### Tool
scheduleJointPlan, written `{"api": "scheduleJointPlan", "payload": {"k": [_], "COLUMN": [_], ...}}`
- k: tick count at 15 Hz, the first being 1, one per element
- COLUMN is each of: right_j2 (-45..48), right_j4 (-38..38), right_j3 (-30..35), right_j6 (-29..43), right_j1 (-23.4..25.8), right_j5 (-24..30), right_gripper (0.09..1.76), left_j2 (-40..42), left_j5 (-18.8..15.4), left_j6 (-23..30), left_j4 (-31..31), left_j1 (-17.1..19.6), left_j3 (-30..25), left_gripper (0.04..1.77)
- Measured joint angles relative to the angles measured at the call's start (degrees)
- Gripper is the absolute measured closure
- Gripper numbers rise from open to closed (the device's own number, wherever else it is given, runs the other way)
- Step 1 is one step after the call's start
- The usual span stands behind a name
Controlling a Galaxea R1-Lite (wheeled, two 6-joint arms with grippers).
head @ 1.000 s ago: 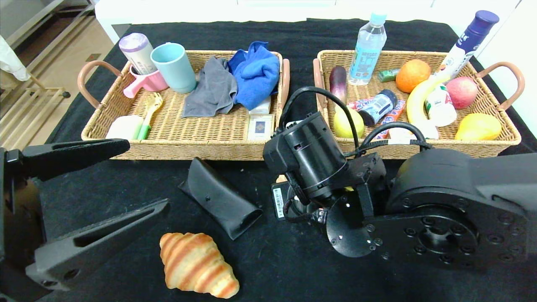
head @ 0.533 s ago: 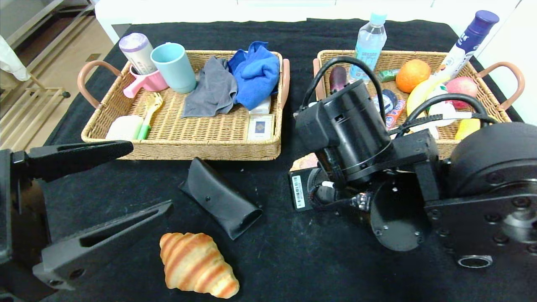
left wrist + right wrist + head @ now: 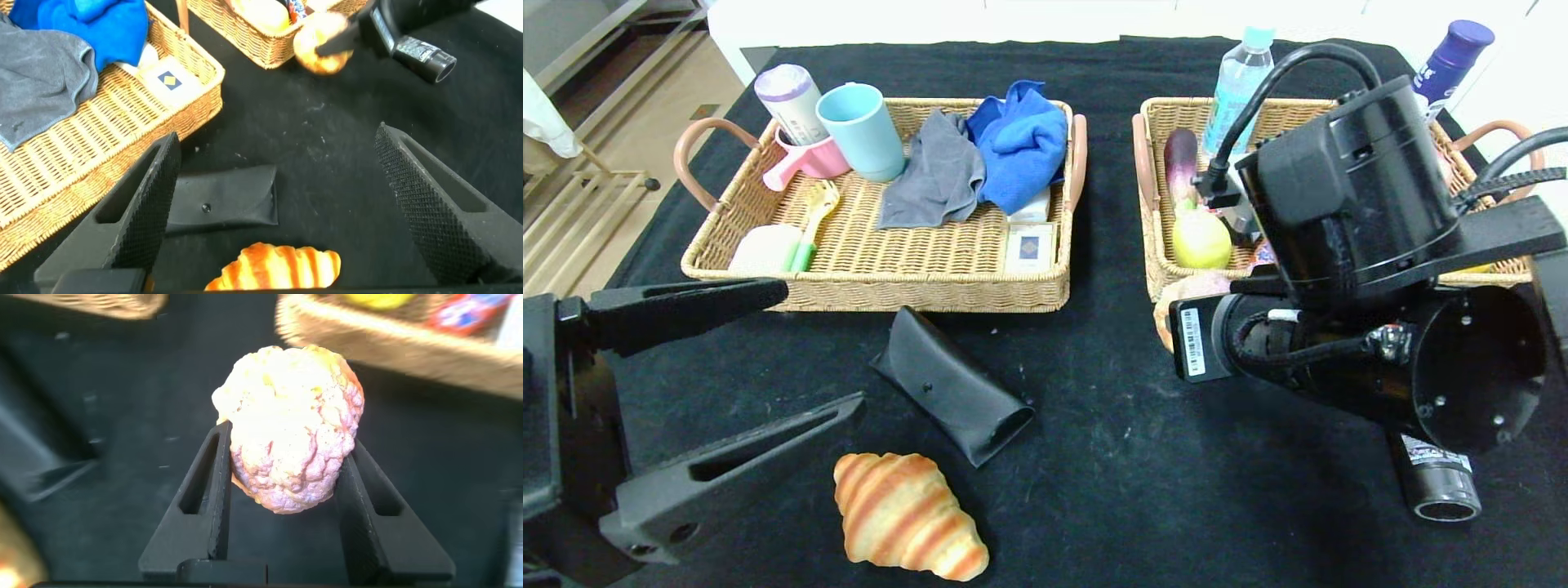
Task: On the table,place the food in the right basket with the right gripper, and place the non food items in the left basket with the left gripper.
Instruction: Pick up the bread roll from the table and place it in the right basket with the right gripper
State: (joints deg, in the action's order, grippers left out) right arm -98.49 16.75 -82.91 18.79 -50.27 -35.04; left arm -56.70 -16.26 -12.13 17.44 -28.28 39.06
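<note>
1. Baskets both have things in them already: the left basket [image 3: 768, 286] holds cups, cloths, a brush and small boxes, while the right basket [image 3: 1156, 273] holds an eggplant, a yellow fruit, a water bottle and more that the arm hides.
2. Right hand [image 3: 282, 486] is pinching a lumpy pink-and-yellow food lump [image 3: 290, 429] between its two fingers, in the air just short of the right basket's near left corner; the left wrist view shows it [image 3: 321, 47] right beside the wicker rim.
3. Left hand [image 3: 286, 204] hangs spread wide over the table [image 3: 1094, 490] near its front left, gripping nothing.
4. Left to do, as I judge it: drop the lump in the right basket, then the croissant [image 3: 907, 514] goes there too, and the black case [image 3: 952, 396] goes into the left basket.
5. Writing: a barcode sticker [image 3: 1191, 341] on the right wrist, digits too small to read. The bottle [image 3: 1235, 82] label and the purple-capped bottle [image 3: 1450, 53] carry print, possibly a brand, but I can't make it out.
</note>
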Motion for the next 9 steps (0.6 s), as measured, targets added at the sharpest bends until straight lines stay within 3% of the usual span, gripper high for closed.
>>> {"api": "scheduleJointPlan", "payload": {"k": [9], "right_j2": [3.29], "right_j4": [-3.96], "right_j3": [-0.5], "right_j6": [-5.36], "right_j1": [9.35], "right_j5": [1.44], "right_gripper": [1.04], "left_j2": [-0.29], "left_j5": [0.0], "left_j6": [-0.02], "left_j4": [-0.04], "left_j1": [-0.02], "left_j3": [-0.12], "left_gripper": [0.09]}}
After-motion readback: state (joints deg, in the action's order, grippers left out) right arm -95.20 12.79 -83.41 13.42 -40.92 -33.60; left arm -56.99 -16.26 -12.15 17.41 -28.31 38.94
